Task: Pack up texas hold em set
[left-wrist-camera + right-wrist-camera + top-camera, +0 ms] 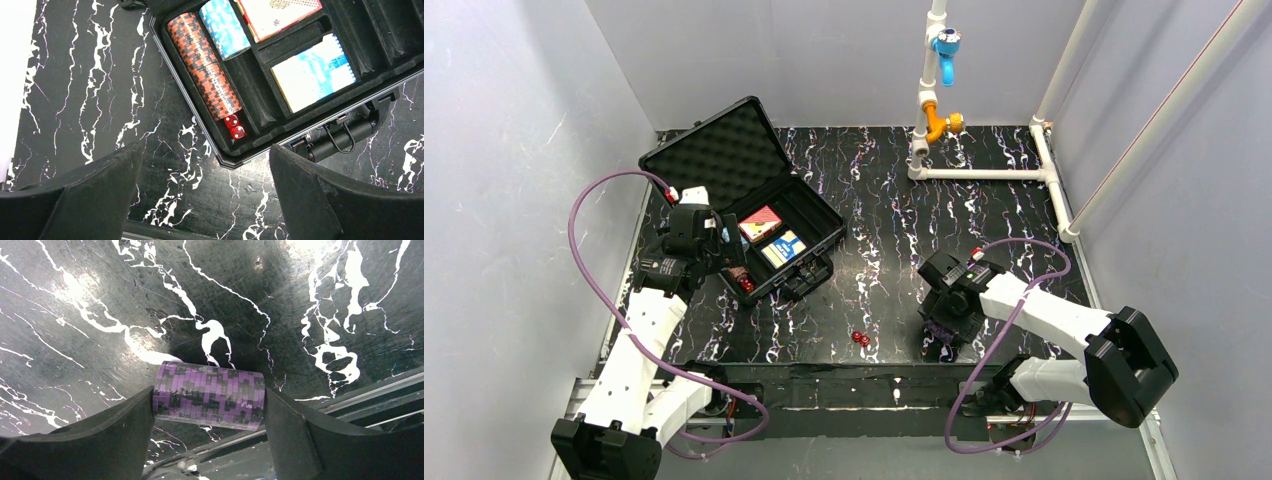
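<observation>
Near the table [879,215]'s front edge, my right gripper [209,402] pinches the purple chip stack [208,390] end to end. My left gripper [205,152] hangs wide open above the black case [714,152]'s corner, near its brown chips [205,67] and 2 red dice [234,128].

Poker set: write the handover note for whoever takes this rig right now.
Left gripper: open, empty, above the case's near corner.
Right gripper: jaws pressed on both ends of the purple chip stack, which lies sideways at table level.
Done, in the open case: brown chip stack, blue chip stack, red card box, blue card box, two red dice.
Out: the purple chip stack and the loose red dice between the arms.
Left to do: put both in, shut the lid.
</observation>
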`<state>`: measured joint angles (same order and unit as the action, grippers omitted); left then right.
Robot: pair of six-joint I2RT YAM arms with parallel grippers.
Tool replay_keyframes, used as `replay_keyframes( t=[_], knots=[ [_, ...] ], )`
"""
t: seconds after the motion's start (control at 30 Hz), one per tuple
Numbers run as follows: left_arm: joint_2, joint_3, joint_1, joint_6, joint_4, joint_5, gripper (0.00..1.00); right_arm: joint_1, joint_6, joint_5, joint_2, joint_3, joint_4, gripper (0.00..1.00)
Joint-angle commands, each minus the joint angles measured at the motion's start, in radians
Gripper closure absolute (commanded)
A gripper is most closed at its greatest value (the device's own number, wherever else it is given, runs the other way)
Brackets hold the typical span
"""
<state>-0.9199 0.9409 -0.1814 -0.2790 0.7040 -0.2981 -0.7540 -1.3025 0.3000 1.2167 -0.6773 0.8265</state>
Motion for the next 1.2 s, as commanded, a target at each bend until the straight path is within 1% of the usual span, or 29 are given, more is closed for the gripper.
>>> replay_keyframes(
  t=[0.0, 0.2, 0.33, 0.57, 0.67, 0.77, 0.97, 1.07, 1.17],
  knots=[
    [0.019, -0.008, 0.0, 0.012, 0.002, 0.002, 0.02, 0.002, -0.012, 0.012, 0.004, 0.006, 0.0, 0.2],
    [0.019, -0.007, 0.001, 0.012, 0.002, 0.003, 0.02, 0.002, -0.017, 0.005, -0.008, 0.013, -0.011, 0.39],
    [0.019, -0.008, 0.0, 0.012, 0.002, 0.002, 0.02, 0.002, -0.004, 0.003, -0.01, -0.001, -0.016, 0.53],
    [0.019, -0.008, 0.0, 0.012, 0.002, -0.002, 0.02, 0.003, 0.034, 0.04, -0.008, -0.066, 0.0, 0.72],
    [0.021, -0.008, 0.001, 0.012, 0.002, -0.005, 0.02, 0.002, 0.054, 0.034, -0.013, -0.088, -0.031, 0.82],
    [0.024, -0.008, 0.0, 0.012, 0.002, -0.01, 0.02, 0.002, 0.072, 0.03, -0.019, -0.109, -0.058, 0.87],
    [0.023, -0.008, 0.0, 0.012, 0.003, -0.038, 0.02, 0.002, 0.092, 0.036, -0.014, -0.152, -0.091, 0.91],
    [0.033, -0.008, 0.0, 0.012, 0.003, -0.054, 0.02, 0.002, 0.107, 0.035, -0.016, -0.166, -0.12, 0.99],
    [0.048, -0.011, 0.001, 0.009, 0.002, -0.069, 0.02, 0.002, 0.11, 0.038, -0.012, -0.19, -0.15, 0.99]
  ],
)
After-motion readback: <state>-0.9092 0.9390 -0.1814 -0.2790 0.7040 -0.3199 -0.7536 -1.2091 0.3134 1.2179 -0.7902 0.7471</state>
